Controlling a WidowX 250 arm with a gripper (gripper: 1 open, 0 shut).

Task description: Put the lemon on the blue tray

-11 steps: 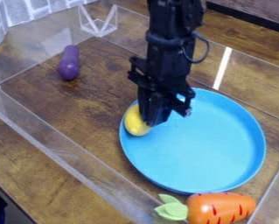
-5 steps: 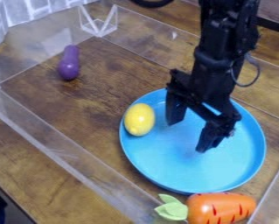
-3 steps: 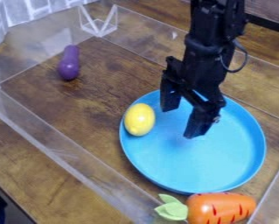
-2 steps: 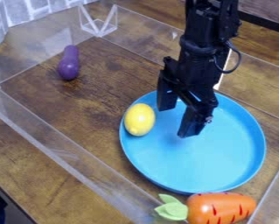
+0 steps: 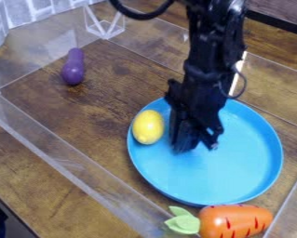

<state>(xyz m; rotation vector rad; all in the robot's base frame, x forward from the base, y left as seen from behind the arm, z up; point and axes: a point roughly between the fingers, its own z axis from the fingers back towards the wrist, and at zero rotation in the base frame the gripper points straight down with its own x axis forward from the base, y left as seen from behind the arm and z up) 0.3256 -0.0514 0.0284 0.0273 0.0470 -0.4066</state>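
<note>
At far left the purple eggplant lies on the wooden table, untouched and where it was a second ago. The lemon sits inside the blue tray, near its left rim, also unmoved. Just to its right the gripper has changed: its fingers, spread wide a moment earlier, are now clenched together over the tray floor, and they grasp nothing. With the lemon resting free on the tray, the task looks done. An orange carrot lies at the bottom edge.
</note>
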